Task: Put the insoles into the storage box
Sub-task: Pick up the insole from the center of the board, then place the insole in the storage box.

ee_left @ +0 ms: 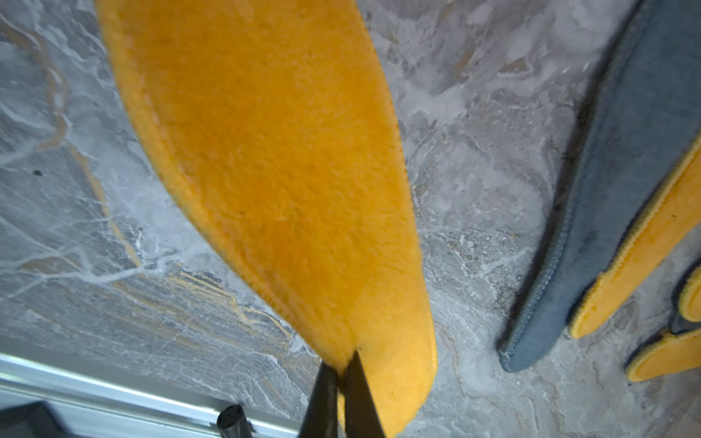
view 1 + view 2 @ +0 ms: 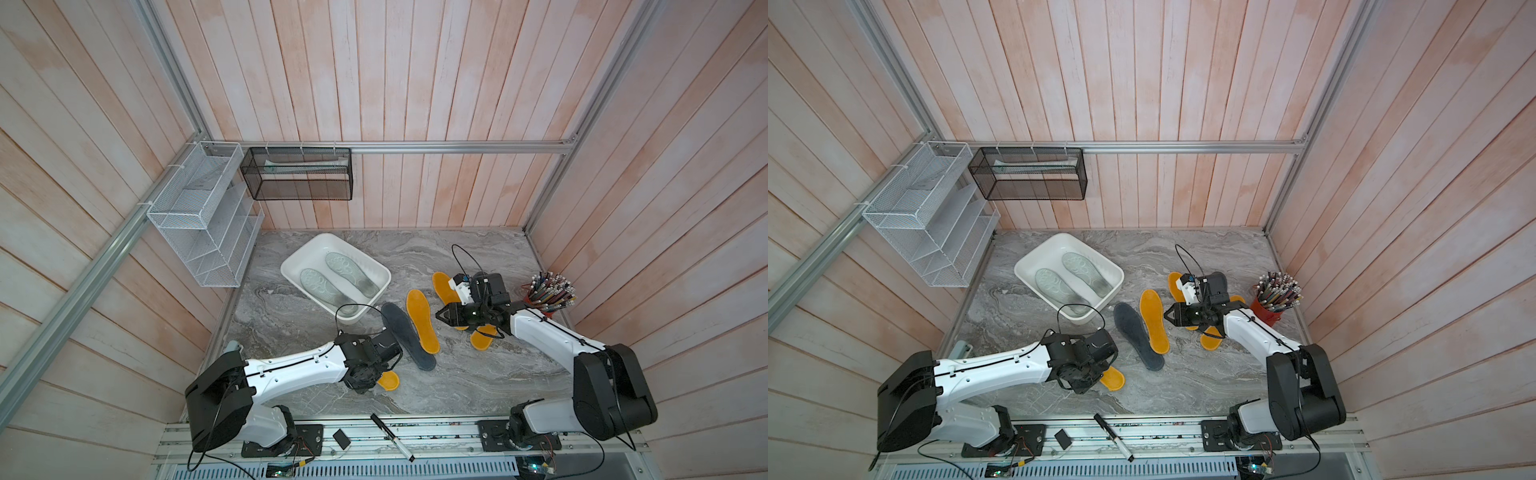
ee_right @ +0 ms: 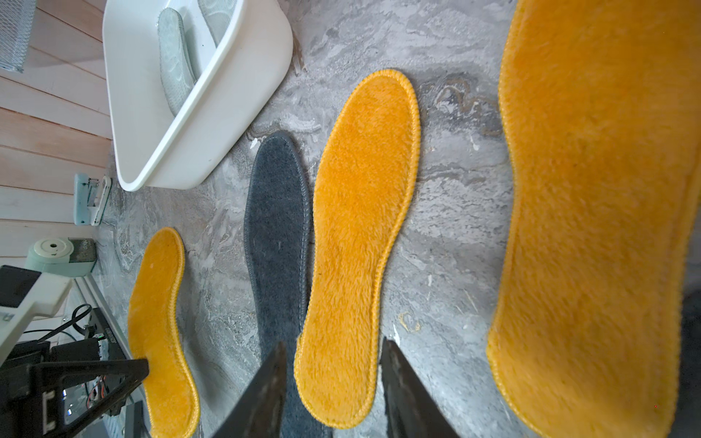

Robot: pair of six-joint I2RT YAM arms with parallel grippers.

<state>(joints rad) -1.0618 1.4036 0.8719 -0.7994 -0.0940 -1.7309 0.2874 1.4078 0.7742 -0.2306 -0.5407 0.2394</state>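
Left gripper (image 1: 341, 373) pinches an orange insole (image 1: 273, 170) by its edge. Right gripper (image 3: 333, 341), half-open, hangs over a second orange insole (image 2: 422, 321) lying twelve-to-six, four o'clock of the box (image 2: 360, 319).

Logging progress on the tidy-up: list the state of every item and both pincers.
White box, upright, holds two pale insoles.
Left pincer, shut on front orange insole.
Right pincer, open, empty, aimed at middle orange insole.
Grey insole, flat on table, outside box.
Pencil cup, upright, full.
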